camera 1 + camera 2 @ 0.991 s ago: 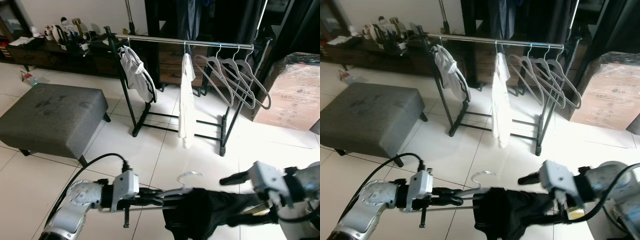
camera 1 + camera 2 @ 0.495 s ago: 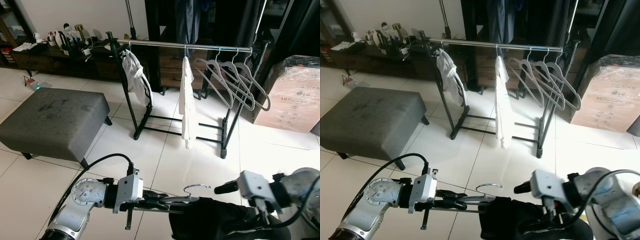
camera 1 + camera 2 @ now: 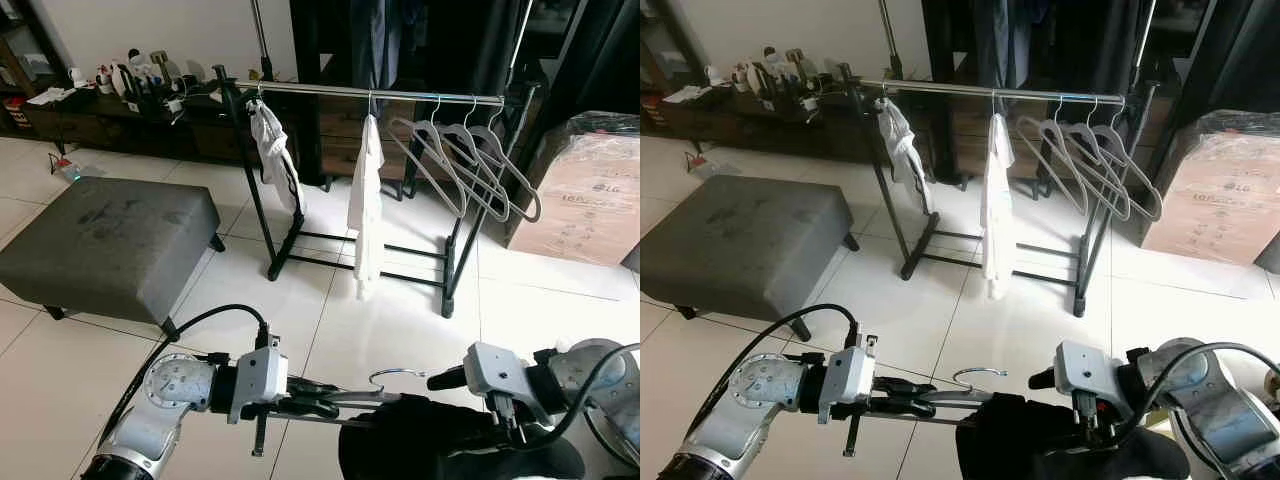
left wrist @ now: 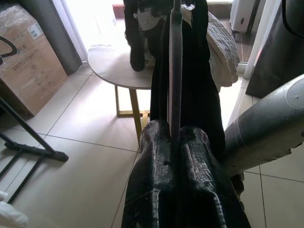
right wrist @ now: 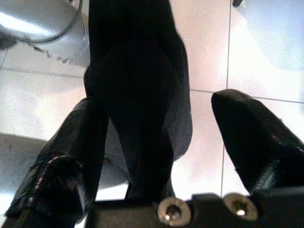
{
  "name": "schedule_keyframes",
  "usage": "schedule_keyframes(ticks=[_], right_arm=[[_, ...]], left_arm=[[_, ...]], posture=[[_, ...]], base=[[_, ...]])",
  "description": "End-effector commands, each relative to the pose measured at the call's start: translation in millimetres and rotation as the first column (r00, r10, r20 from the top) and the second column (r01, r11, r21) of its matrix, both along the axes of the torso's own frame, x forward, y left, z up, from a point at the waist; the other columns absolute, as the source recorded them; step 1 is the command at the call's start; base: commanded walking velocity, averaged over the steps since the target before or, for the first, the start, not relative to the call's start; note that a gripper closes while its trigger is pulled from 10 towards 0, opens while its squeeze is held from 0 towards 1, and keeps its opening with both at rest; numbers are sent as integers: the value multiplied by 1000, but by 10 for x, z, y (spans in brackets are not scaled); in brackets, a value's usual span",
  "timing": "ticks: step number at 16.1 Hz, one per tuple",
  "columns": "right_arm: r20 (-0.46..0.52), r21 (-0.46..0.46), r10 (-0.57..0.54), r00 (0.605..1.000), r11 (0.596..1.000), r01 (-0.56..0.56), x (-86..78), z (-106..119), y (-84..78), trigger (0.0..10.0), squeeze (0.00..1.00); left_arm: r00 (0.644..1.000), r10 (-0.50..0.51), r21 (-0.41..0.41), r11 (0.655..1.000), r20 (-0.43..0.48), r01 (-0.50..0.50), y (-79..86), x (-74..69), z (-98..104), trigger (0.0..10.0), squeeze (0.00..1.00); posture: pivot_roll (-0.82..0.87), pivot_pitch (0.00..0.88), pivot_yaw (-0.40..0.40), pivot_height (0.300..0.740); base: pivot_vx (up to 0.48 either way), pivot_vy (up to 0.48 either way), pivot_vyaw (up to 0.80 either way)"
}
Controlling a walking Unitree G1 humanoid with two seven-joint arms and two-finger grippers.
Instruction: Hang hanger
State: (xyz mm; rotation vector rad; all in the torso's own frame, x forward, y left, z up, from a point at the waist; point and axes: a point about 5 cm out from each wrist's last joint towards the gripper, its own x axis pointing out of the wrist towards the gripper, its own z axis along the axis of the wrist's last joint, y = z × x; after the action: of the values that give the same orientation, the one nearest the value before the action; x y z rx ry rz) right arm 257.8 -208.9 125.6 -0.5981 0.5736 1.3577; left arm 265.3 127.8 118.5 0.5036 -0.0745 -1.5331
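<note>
A grey hanger (image 3: 350,396) with a silver hook (image 3: 396,377) carries a black garment (image 3: 430,447) low in front of me. My left gripper (image 3: 322,396) is shut on the hanger's arm; the left wrist view shows the grey bar (image 4: 175,71) clamped between the left gripper's (image 4: 175,132) two fingers, with the garment (image 4: 202,80) beyond. My right gripper (image 3: 455,395) is at the garment's right side. In the right wrist view the right gripper (image 5: 159,104) is open, with the black cloth (image 5: 137,95) between its spread fingers (image 5: 71,156). The clothes rack's rail (image 3: 400,95) stands ahead.
Two white garments (image 3: 275,150) (image 3: 365,200) and several empty grey hangers (image 3: 470,160) hang on the rail. A grey ottoman (image 3: 100,240) sits to the left, a wrapped cardboard box (image 3: 590,190) to the right. A low cabinet (image 3: 120,100) stands at the back left, a round table (image 4: 118,71) behind the garment.
The hanger and black garment sit lower in view than a second ago. My right gripper has drawn in closer to the garment. The middle white garment has swung a little left.
</note>
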Motion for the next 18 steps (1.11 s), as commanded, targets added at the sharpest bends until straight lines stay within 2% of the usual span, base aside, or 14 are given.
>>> schedule_keyframes(ticks=[1,9,18], right_arm=[[0,-14,16,1000,1000,-16,1,-27,7,0,0],[-11,67,11,1000,998,-10,53,12,96,0,0],[-50,138,29,998,990,-22,5,10,183,0,0]], left_arm=[[999,-12,-14,1000,34,12,-14,6,46,10000,0],[999,-5,-19,1000,42,6,-19,-1,39,10000,0],[999,-5,-20,1000,42,6,-38,-9,59,10000,0]], posture=[[-140,124,65,740],[-131,124,63,740],[-125,104,59,740]], base=[[0,0,0],[0,0,0],[0,0,0]])
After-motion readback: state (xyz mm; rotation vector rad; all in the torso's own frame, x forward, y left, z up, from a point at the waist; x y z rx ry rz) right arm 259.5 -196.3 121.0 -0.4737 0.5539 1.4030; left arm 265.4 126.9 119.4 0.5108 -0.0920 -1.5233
